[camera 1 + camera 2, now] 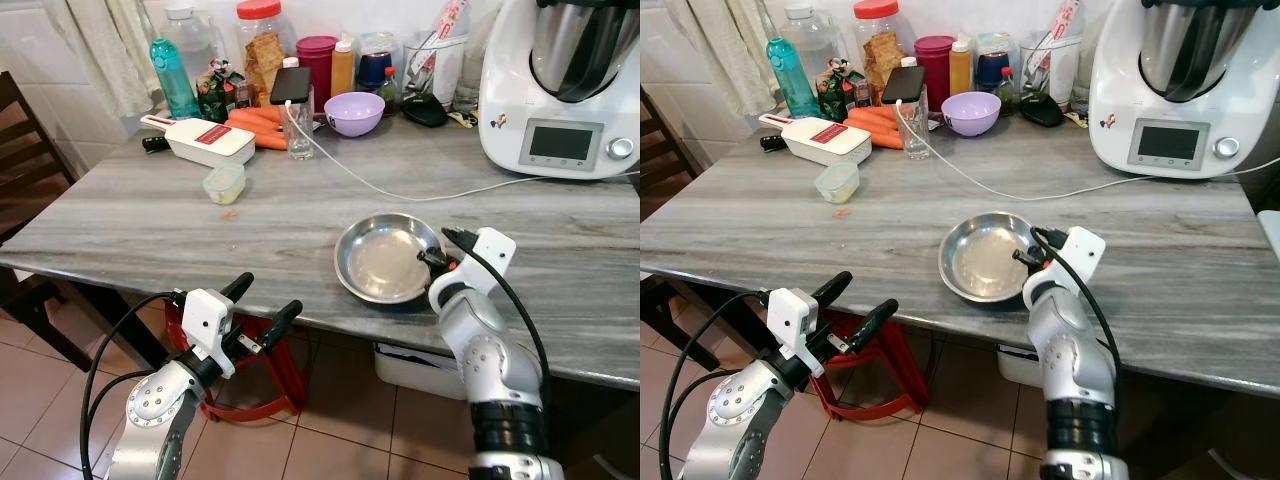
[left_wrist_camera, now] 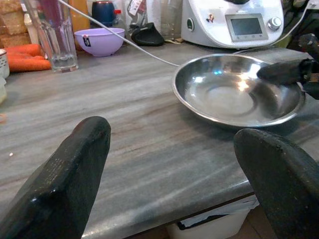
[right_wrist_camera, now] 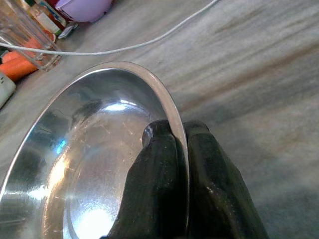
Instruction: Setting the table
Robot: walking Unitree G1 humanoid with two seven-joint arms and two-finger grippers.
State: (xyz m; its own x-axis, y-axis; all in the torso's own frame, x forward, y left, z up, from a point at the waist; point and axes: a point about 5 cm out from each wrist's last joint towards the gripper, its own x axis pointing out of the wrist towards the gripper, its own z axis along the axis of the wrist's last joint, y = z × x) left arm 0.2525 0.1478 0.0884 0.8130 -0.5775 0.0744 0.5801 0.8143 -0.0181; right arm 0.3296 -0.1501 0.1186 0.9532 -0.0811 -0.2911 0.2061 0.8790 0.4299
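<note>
We have our right tool (image 1: 437, 259) clenched on the rim of the steel bowl (image 1: 385, 258), one finger inside the rim and one outside, as the right wrist view makes plain. The bowl sits on the grey wood-grain table (image 1: 150, 215), right of centre in the left eye frame and close to the near edge. Our left tool (image 1: 265, 305) hangs released at the lower left of the frame, fingers spread wide, just off the table's front edge and gripping nothing; through its wrist camera we look between the two fingers across the table top to the bowl. Along the far side, at the top of the frame, we see a purple bowl (image 1: 354, 112), a drinking glass (image 1: 299, 122) with a phone (image 1: 290, 84) propped on it, carrots (image 1: 256, 125), a white slicer (image 1: 197, 138) and, upper right, a white kitchen machine (image 1: 560, 85). A white cable (image 1: 400, 190) runs from the phone across the table past the steel bowl.
</note>
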